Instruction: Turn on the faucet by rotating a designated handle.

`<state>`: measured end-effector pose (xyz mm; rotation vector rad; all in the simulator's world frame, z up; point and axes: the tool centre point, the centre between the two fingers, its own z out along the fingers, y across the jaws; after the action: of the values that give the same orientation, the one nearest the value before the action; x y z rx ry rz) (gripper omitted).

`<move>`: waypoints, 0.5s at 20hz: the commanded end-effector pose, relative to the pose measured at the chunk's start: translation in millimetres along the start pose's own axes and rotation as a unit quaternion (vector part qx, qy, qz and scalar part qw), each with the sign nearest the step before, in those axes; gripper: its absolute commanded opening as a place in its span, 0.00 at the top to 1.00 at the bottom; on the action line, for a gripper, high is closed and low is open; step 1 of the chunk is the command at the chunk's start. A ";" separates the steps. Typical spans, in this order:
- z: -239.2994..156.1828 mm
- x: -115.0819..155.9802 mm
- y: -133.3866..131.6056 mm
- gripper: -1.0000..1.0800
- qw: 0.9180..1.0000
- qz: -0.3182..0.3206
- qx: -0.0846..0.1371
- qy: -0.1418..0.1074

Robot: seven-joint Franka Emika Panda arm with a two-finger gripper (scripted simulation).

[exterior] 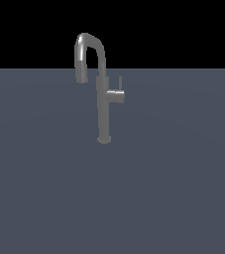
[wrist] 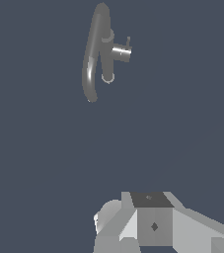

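The faucet is a tall slim grey column on a round base, with a hooked gooseneck spout curving toward the exterior view's left. The handle is a short grey stub sticking out toward the exterior view's right, with a thin lever pin pointing up. The wrist view sees the faucet from above, with the handle and pin. Grey blocky parts of my gripper show in the wrist view, far from the faucet. Its fingers are not clearly shown. The gripper is out of the exterior view.
The faucet stands on a flat, dark blue-grey floor. Black background lies behind it. Nothing else stands near the faucet.
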<state>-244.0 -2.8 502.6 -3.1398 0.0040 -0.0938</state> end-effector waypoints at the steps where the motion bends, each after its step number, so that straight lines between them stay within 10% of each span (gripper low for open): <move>1: 0.0 0.0 0.0 1.00 1.000 0.000 0.000 0.000; 10: 1.3 10.7 -2.3 1.00 1.000 0.017 0.015 -0.014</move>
<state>-236.2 -1.0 502.3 -3.1171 0.0411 -0.0621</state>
